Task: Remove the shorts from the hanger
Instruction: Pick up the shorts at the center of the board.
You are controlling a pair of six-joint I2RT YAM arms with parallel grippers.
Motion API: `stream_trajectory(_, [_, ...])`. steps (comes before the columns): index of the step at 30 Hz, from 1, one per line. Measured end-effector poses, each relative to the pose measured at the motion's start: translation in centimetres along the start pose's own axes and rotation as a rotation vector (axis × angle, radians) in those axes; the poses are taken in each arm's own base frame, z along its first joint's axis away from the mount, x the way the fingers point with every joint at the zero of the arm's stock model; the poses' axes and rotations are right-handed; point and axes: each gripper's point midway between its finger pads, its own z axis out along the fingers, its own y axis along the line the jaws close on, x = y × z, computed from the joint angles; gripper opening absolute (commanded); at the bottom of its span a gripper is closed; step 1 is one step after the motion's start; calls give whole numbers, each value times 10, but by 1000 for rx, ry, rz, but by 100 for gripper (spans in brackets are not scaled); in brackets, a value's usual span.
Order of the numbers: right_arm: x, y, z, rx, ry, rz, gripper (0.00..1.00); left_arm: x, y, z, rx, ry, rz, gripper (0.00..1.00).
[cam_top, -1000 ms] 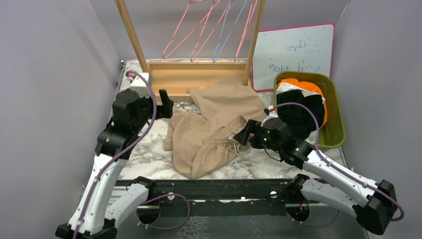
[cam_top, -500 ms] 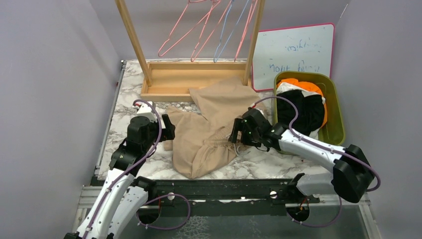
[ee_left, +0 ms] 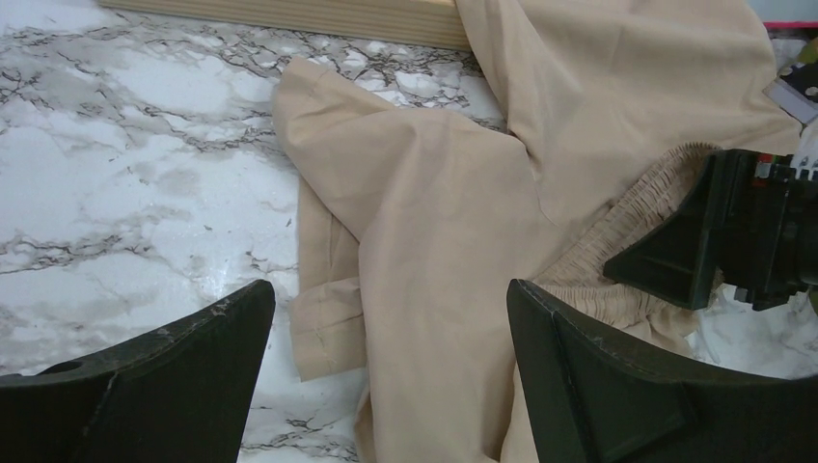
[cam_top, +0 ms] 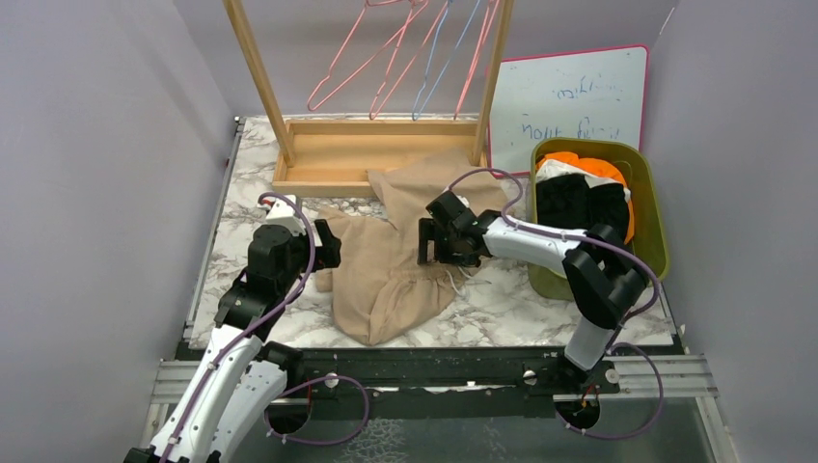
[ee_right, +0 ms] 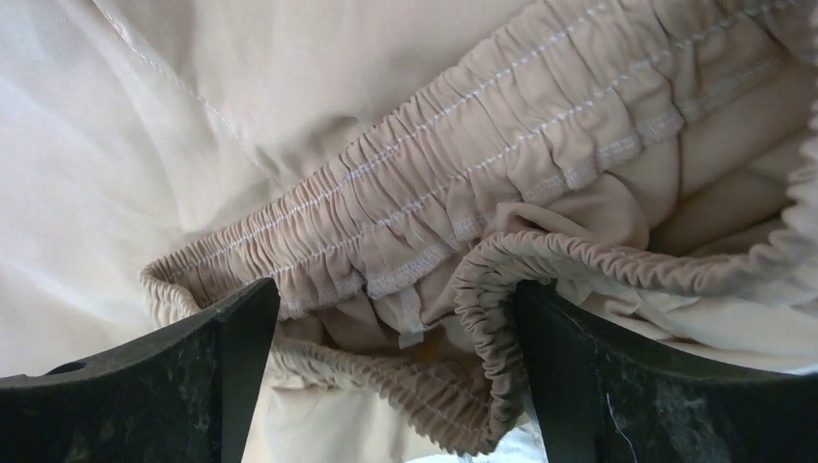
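Tan shorts (cam_top: 386,265) lie crumpled on the marble table, off the hangers. My left gripper (cam_top: 326,246) stands open at their left edge, and in the left wrist view its fingers straddle one tan leg (ee_left: 434,222). Over the gathered waistband (ee_right: 463,183) hovers my right gripper (cam_top: 429,246), open, with a fold of elastic between its fingers (ee_right: 579,386) and nothing clamped. The right gripper (ee_left: 733,241) also shows at the right of the left wrist view. Wire hangers (cam_top: 405,58) hang bare on the wooden rack.
The rack's wooden base tray (cam_top: 376,154) sits behind the shorts. A green bin (cam_top: 656,241) at the right holds orange shorts (cam_top: 584,164), white fabric and black shorts (cam_top: 579,207). A whiteboard (cam_top: 569,101) leans on the back wall.
My right arm has come down lower over the waistband, jaws a little wider. My left arm dropped to the shorts' left edge, then held still.
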Motion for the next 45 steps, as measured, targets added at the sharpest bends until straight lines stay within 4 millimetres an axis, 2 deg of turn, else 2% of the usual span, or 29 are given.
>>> stream_trajectory(5, [-1, 7, 19, 66, 15, -82, 91, 0, 0, 1, -1, 2, 0, 92])
stream_trajectory(9, [-2, 12, 33, 201, -49, -193, 67, 0, 0, 1, -1, -1, -1, 92])
stream_trajectory(13, [1, 16, 38, 218, -109, -212, 43, -3, 0, -1, 1, -14, -4, 92])
stream_trajectory(19, [0, 10, 28, 171, -194, -217, 4, -5, -1, -3, 5, -23, -9, 92])
stream_trajectory(21, [5, -1, 19, 166, -201, -238, 1, -5, -1, -3, 5, -23, -10, 92])
stream_trajectory(24, [20, -23, -4, 144, -197, -302, 2, -4, -1, -3, 4, -22, -12, 92])
stream_trajectory(27, [24, -28, -38, 49, -236, -357, 3, -4, -1, -3, 4, -23, -15, 92])
stream_trajectory(31, [8, -1, -86, -147, -354, -422, 7, -4, -1, -3, 5, -25, -16, 92])
stream_trajectory(34, [6, 21, -103, -273, -382, -487, 11, -5, -1, -4, 6, -27, -17, 92])
stream_trajectory(37, [24, 33, -94, -354, -301, -565, 17, -5, -1, -4, 7, -29, -17, 92])
stream_trajectory(40, [47, 38, -67, -377, -157, -613, 29, -6, -1, -4, 7, -31, -17, 92])
stream_trajectory(41, [56, 38, -55, -383, -105, -625, 39, -6, -1, -5, 7, -32, -18, 92])
stream_trajectory(42, [63, 37, -48, -386, -70, -629, 55, -6, -1, -5, 7, -32, -18, 92])
stream_trajectory(43, [72, 37, -42, -397, -27, -633, 66, -6, -1, -5, 8, -33, -18, 92])
stream_trajectory(45, [83, 38, -37, -422, 24, -621, 77, -6, -1, -5, 7, -34, -18, 92])
